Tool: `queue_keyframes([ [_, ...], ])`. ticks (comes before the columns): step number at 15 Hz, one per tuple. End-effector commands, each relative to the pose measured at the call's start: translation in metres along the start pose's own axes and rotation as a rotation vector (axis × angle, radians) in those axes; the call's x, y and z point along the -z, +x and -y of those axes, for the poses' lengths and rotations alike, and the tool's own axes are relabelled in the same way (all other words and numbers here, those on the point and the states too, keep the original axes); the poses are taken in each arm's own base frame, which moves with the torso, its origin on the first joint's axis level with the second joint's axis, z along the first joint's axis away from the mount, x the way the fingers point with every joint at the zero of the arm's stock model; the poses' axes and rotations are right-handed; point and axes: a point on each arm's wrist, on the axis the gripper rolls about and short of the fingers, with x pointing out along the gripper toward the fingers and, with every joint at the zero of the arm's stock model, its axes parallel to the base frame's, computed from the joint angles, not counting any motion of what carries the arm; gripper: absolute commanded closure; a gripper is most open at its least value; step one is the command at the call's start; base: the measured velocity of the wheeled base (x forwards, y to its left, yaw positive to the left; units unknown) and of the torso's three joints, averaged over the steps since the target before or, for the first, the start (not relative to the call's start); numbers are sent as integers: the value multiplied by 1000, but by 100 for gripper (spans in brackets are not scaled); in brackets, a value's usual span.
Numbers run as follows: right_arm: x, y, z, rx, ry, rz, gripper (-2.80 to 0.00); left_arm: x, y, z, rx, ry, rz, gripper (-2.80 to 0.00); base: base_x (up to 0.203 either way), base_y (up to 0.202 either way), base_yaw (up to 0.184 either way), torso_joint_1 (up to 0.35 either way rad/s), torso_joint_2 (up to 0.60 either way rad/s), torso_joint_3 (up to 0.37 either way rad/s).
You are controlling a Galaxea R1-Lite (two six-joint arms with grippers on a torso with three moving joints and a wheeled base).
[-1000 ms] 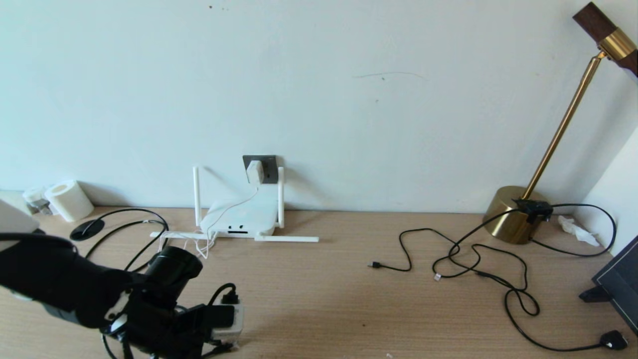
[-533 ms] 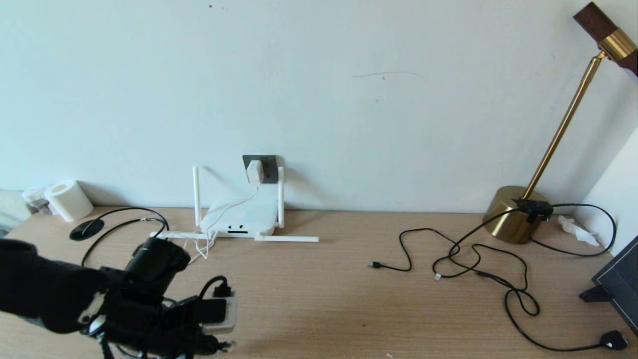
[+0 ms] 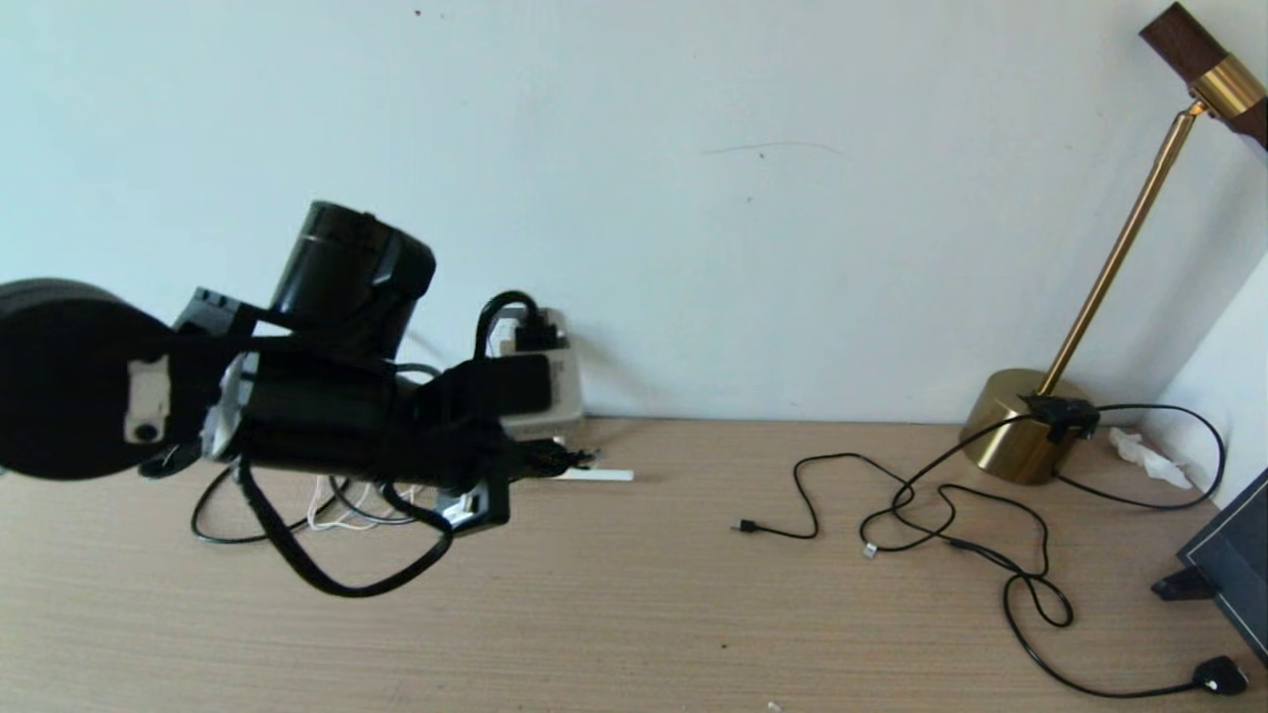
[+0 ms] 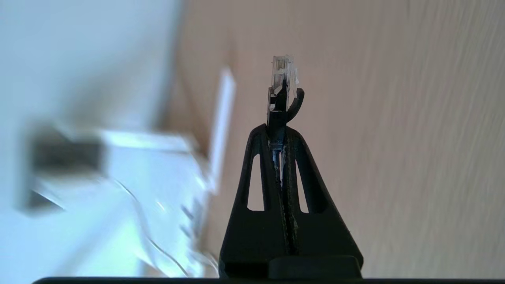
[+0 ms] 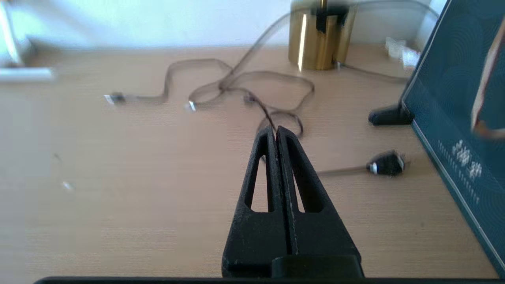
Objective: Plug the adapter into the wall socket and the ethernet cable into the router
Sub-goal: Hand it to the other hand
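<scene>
My left gripper [image 4: 279, 128] is shut on the ethernet cable, and the clear clip connector [image 4: 283, 75] sticks out past the fingertips. In the head view the left gripper [image 3: 540, 459] hangs above the table in front of the router. The black ethernet cable [image 3: 337, 589] loops down beneath the arm. One router antenna [image 3: 594, 475] shows lying on the table. The left arm hides the router body, wall socket and adapter there. The left wrist view shows the white router [image 4: 158, 169] and a dark patch [image 4: 63, 152] on the wall, both blurred. My right gripper [image 5: 276, 130] is shut and empty over the table.
A brass lamp base [image 3: 1020, 426] stands at the back right. Thin black cords [image 3: 951, 515] sprawl across the right half of the table and end in a black plug [image 3: 1220, 675]. A dark framed board [image 3: 1228, 569] leans at the right edge. White cords [image 3: 337, 510] lie under the left arm.
My left arm has risen from the table's front left and swung toward the wall with the ethernet cable. It now covers the router and socket that showed before.
</scene>
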Motion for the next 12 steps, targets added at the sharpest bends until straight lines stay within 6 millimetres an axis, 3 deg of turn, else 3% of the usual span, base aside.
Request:
queue_keyframes([
  [1,-22,-6,-1,-9,48,54,0,-44,-4,3,-28,50,86,0,0,0,0,0,0,0],
  [2,-44,-12,-3,-29,94,69,0,-53,-9,5,-45,53,97,0,0,0,0,0,0,0],
  [3,-63,-11,-5,-71,135,27,-280,-59,-16,6,-58,58,113,0,0,0,0,0,0,0],
  [5,-86,3,-11,-215,228,-118,-280,-75,-18,16,-52,90,148,0,0,0,0,0,0,0],
  [7,-97,30,-16,-377,309,-301,-280,-86,-14,22,-71,109,168,0,0,0,0,0,0,0],
  [12,-109,133,-31,-612,420,-584,-280,-93,-2,23,-89,118,199,0,0,0,0,0,0,0],
])
